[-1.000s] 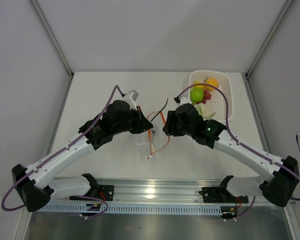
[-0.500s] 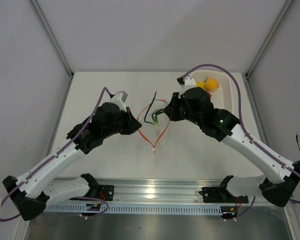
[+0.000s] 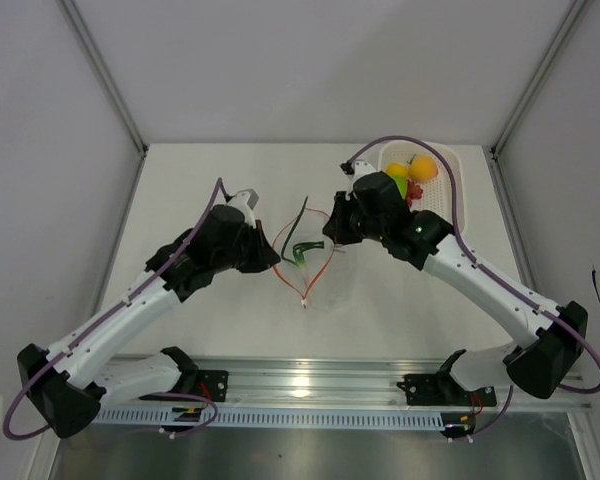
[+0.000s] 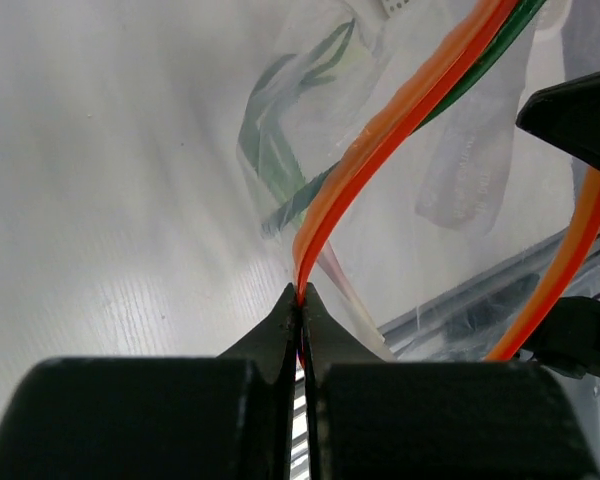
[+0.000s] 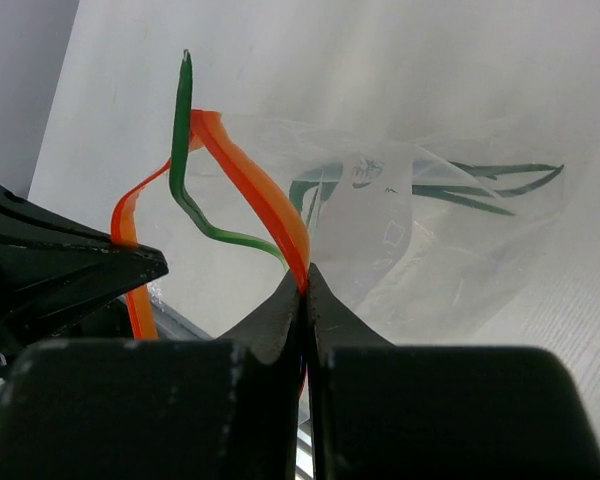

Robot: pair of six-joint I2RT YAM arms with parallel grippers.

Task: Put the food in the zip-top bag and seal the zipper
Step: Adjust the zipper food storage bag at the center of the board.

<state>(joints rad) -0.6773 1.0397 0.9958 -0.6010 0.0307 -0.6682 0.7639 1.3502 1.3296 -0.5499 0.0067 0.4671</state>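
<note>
The clear zip-top bag (image 3: 332, 285) hangs between my two grippers with its mouth pulled into a wide loop. My left gripper (image 4: 302, 297) is shut on one side of the red-orange zipper (image 4: 410, 100). Shut on the opposite side of that strip (image 5: 255, 185) is my right gripper (image 5: 304, 287). Green stalks (image 3: 300, 250) lie inside the bag, and one (image 5: 184, 150) pokes out over the mouth. The other food sits in the white basket (image 3: 452, 205): a green apple (image 3: 395, 187), an orange-yellow fruit (image 3: 423, 168), a yellow piece (image 3: 398, 169) and red bits (image 3: 415, 192).
The basket stands at the back right, close behind my right arm (image 3: 450, 265). White enclosure walls ring the table, and a metal rail (image 3: 300, 385) runs along the near edge between the arm bases.
My right gripper closed on the zipper strip. Both arms spread the bag's mouth wider. Less of the basket shows behind the right arm.
</note>
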